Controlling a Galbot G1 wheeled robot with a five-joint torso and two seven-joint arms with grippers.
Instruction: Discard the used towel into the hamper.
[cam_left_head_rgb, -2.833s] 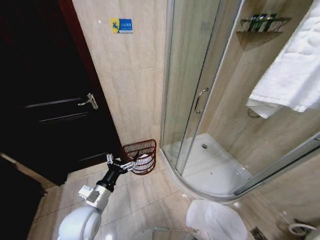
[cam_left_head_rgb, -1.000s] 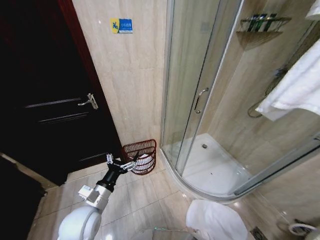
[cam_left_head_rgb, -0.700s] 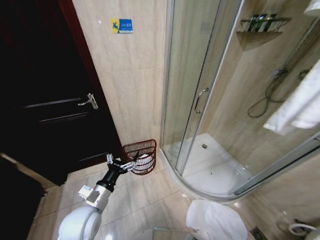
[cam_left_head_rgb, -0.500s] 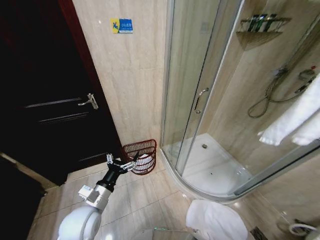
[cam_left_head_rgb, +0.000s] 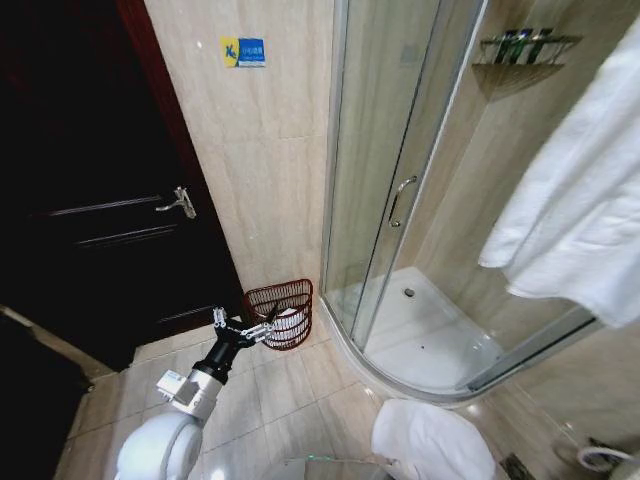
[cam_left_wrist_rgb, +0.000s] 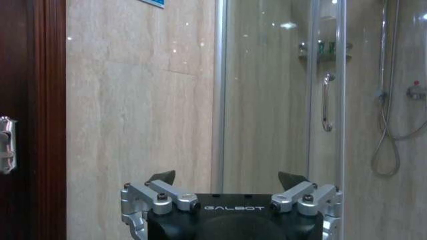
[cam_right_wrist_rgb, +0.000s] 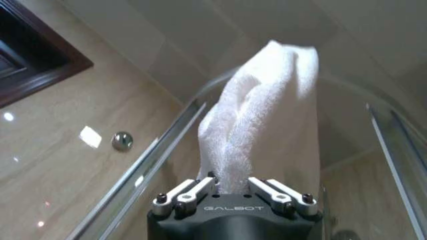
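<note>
- The right gripper (cam_right_wrist_rgb: 230, 192) was clamped on a fold of the white towel (cam_right_wrist_rgb: 260, 120), its jaws drawn in tight against the cloth. In the right wrist view the towel stood away from the fingertips as a bunched column.
- In the head view the towel (cam_left_head_rgb: 580, 210) hung high at the right edge, in front of the shower enclosure (cam_left_head_rgb: 400, 200). This height was judged to keep the cloth off the floor during carriage.
- The hamper (cam_left_head_rgb: 281, 311) stood on the floor tiles against the wall, between the dark door (cam_left_head_rgb: 90, 200) and the shower enclosure, well apart from the towel. Some pale contents lay inside it; their nature could not be determined.
- The left gripper (cam_left_head_rgb: 243, 328) was held low, just beside the hamper rim, with its fingers spread wide and empty. In the left wrist view the left gripper faced the wall and the glass.
- The right arm was cut off by the frame edge in the head view, so the grasp point was not visible there.
- The upper end of the towel ran out of frame.
- A white rounded object (cam_left_head_rgb: 430, 440) at the bottom of the head view could not be identified.
</note>
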